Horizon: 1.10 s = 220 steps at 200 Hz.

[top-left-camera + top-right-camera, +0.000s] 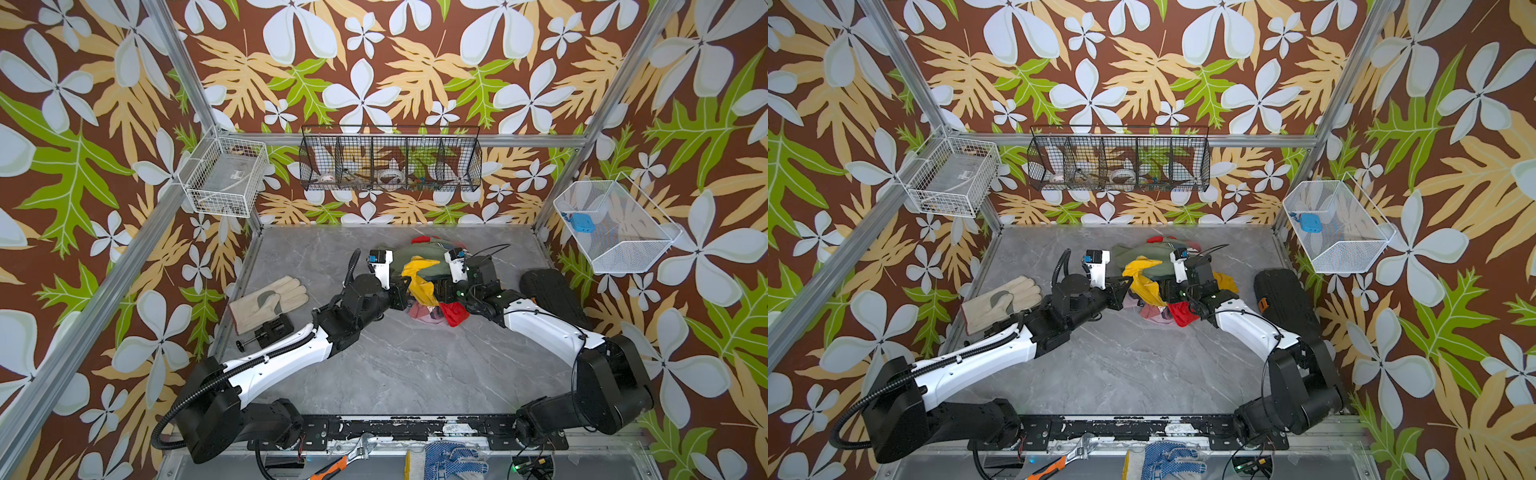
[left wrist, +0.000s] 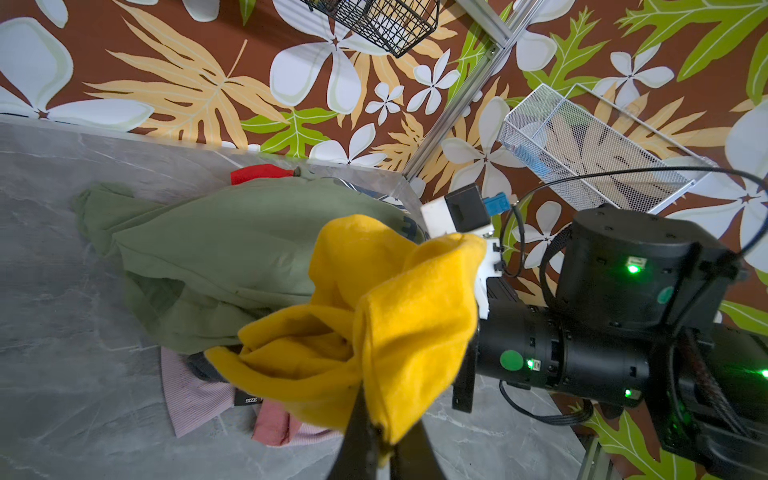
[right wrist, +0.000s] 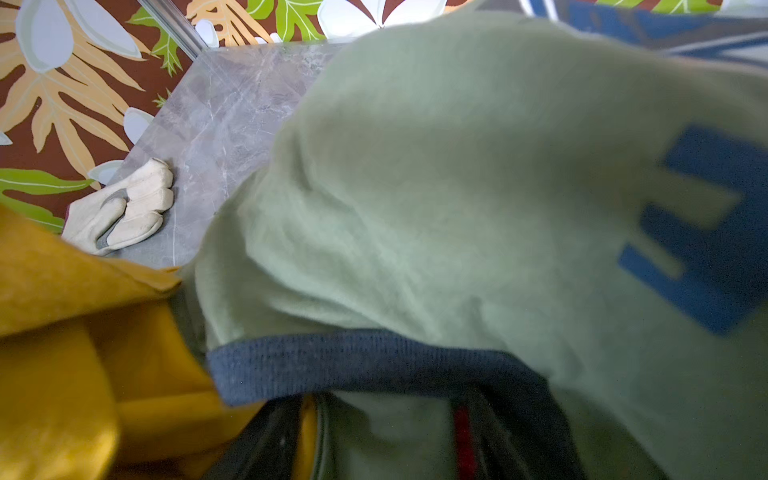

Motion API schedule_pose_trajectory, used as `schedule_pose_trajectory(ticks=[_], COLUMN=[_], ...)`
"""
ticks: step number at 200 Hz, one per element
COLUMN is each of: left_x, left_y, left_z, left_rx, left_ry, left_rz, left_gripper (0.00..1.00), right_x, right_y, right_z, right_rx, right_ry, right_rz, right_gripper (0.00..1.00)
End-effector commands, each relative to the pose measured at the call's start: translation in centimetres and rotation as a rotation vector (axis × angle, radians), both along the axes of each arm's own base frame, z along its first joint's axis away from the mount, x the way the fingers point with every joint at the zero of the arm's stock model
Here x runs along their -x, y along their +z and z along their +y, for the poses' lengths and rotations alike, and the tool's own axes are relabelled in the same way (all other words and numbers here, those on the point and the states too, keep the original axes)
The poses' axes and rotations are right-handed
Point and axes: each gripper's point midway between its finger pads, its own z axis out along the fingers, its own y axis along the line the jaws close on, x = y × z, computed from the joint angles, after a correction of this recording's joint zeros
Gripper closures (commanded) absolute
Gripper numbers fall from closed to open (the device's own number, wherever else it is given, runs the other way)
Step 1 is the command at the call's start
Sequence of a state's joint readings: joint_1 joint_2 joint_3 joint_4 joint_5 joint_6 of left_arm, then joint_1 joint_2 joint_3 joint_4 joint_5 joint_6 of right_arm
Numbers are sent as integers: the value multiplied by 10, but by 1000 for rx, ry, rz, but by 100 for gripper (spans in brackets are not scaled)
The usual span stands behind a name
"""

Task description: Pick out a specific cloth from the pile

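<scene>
Over grey marble (image 1: 395, 374), our left gripper (image 2: 380, 440) is pinching the cloth (image 2: 395, 316) to free it from the pile (image 1: 428, 254); our right gripper is part open.

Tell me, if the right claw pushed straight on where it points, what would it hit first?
The green shirt: it fills the right wrist view directly ahead of the right gripper, collar draped across it. Likely touching, though depth is unclear.

Bunched mustard-yellow cloth (image 1: 420, 277) atop the pile (image 1: 428, 251)
</scene>
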<state>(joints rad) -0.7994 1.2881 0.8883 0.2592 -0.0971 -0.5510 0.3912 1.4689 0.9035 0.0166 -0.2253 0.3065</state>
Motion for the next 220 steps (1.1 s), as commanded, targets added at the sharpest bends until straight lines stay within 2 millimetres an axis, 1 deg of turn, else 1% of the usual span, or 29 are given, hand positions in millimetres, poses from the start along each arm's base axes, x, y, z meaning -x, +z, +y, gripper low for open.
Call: schedule_pose_trajectory(ticks=[1, 36, 47, 60, 74, 90, 110, 126, 145, 186, 220], left_x=[-2, 2, 5, 9, 11, 12, 14, 15, 14, 12, 11], left_y=[33, 62, 69, 71, 71, 73, 86, 100, 113, 146, 162], left_z=[3, 1, 1, 3, 9, 19, 31, 35, 35, 33, 28], left_rx=[45, 22, 21, 15, -6, -28, -14, -6, -12, -28, -25], left_ry=[34, 29, 24, 22, 41, 72, 114, 128, 127, 126, 111], left_rz=[-73, -125, -135, -132, -129, -132, -160, -186, -201, -211, -215], left_gripper=[100, 100, 100, 100, 100, 100, 100, 100, 100, 100, 100], right_x=[-5, -7, -8, -10, -11, -11, -10, -11, -15, -21, -21], right_y=[-9, -20, -22, -24, -25, -27, -32, -35, -37, -40, -40], right_z=[-9, -23, -30, -37, -41, -40, -41, -41, -45, -66, -68], right_rx=[58, 55, 57, 58, 46, 42, 61, 66, 75, 80, 97], right_ry=[-13, -55, -81, -94, -89, -64, -53, -54, -73, -147, -141], right_rz=[1, 17, 15, 6, 12, 22, 31, 37, 47, 62, 54], right_gripper=[35, 34, 34, 32, 32, 32, 32, 32, 32, 33, 33])
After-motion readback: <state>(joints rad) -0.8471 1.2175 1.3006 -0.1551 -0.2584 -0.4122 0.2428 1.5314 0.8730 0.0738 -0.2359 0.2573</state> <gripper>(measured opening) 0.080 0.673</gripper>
